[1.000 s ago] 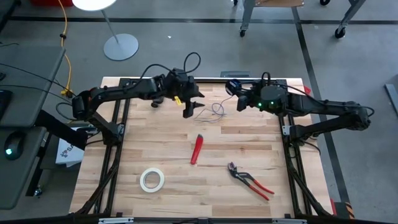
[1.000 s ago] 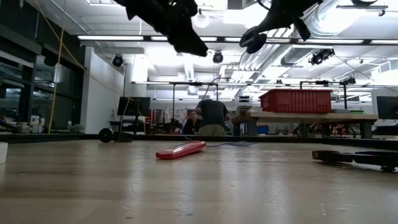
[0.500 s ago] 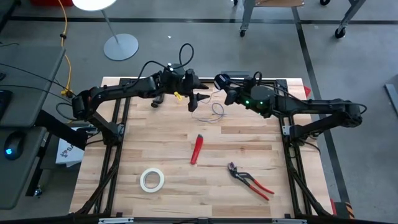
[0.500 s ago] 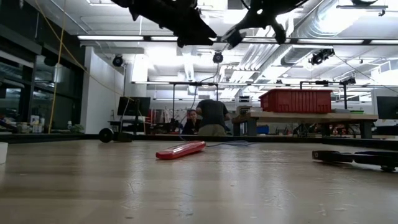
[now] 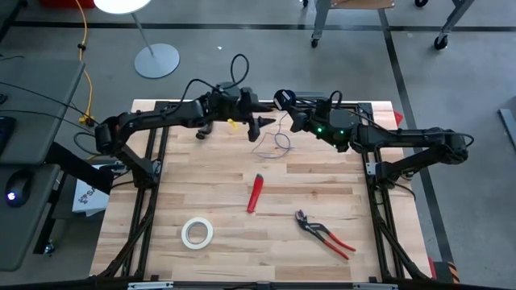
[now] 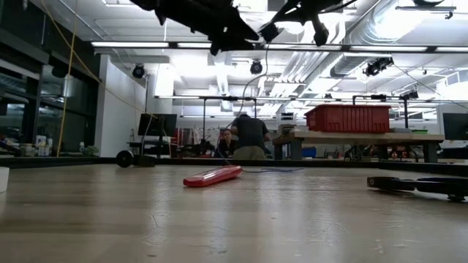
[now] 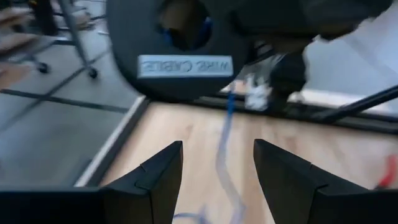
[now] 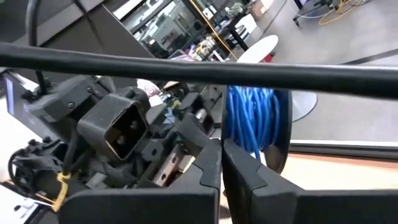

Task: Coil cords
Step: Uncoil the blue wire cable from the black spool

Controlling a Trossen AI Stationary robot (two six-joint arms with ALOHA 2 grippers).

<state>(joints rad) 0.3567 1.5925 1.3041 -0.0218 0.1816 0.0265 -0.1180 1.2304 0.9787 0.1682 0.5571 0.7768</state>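
Your right gripper [image 5: 284, 103] clamps the spool [image 5: 281, 99]; your left gripper [image 5: 267, 122], fingers spread, faces its wire [image 5: 272, 143].

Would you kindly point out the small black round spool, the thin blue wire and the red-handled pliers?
small black round spool [image 7: 186, 59]: left wrist view, labelled face.
thin blue wire [image 5: 278, 143]: high view, loose loop.
red-handled pliers [image 5: 334, 241]: high view, handle.

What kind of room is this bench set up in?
Probably a robotics lab or workshop: a butcher-block table on a black frame, exposed ducts on an open ceiling, and benches behind carrying a red bin where a person works.
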